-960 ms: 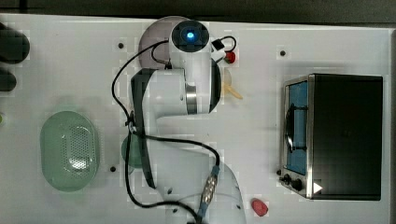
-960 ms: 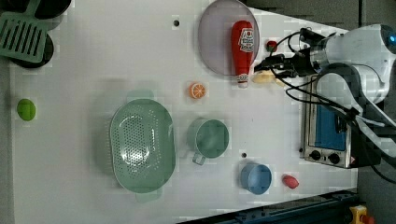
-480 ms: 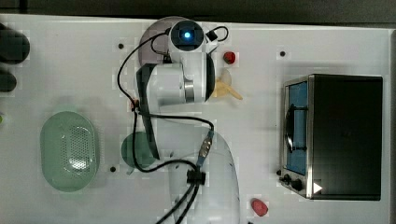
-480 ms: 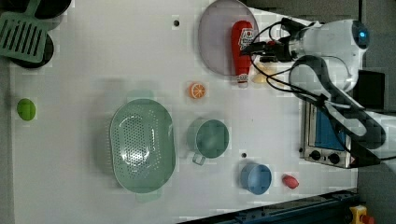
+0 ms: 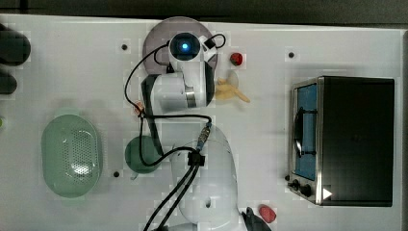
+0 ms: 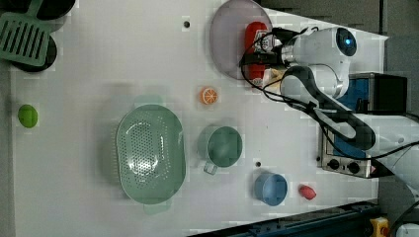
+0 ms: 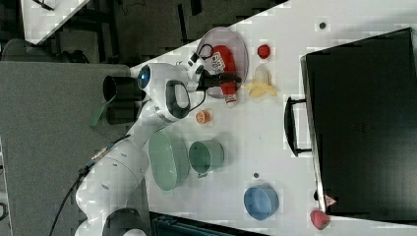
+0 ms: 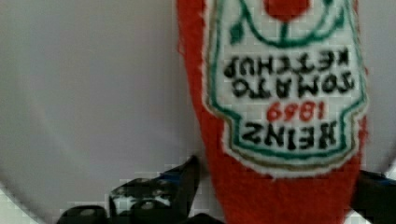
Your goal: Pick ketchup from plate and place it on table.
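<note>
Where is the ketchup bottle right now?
The ketchup lies flat on the plate, toward the left view's right rim. The open pincer straddles it, with the banana just off the plate beside it.

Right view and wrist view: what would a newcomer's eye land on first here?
The red ketchup bottle stands out, lying flat on the pale lilac plate at the far edge of the white table, its neck reaching past the rim. The white arm's open tool straddles the bottle body, one finger on each side. Next is the big black toaster oven on the right view's right.
</note>
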### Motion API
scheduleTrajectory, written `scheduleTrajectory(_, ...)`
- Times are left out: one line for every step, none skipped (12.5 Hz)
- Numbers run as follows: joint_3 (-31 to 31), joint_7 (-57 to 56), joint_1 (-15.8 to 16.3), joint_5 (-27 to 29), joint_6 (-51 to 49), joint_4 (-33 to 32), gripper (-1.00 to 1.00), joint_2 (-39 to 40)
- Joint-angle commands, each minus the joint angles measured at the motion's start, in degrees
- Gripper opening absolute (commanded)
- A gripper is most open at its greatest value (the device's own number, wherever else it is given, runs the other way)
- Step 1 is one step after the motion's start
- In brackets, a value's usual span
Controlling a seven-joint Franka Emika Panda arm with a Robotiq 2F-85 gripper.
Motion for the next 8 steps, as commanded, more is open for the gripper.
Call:
scheduleTrajectory(0.1, -2.0, 0.2, 0.3, 3.7, 2.3, 0.68, -0.5)
scheduleTrajectory(0.2, -1.9, 0.2, 0.3, 3.8, 2.7, 0.43, -0.6)
scheduleTrajectory(0.1, -1.9, 0.2, 0.3, 3.7, 2.7, 0.21, -0.7)
scheduleTrajectory(0.2, -1.9, 0.2, 0.3, 3.8, 2.9, 0.20, -0.9)
scheduleTrajectory(0.2, -1.9, 0.2, 0.3, 3.8, 2.9, 0.20, -1.4)
scheduleTrajectory(0.3, -1.7, 0.2, 0.4, 3.9, 2.9, 0.20, -2.4)
scheduleTrajectory(0.3, -0.8, 0.2, 0.4, 3.8, 2.9, 0.20, -4.1)
scheduleTrajectory(0.3, 0.0, 0.0, 0.4, 2.9, 2.6, 0.20, -6.4)
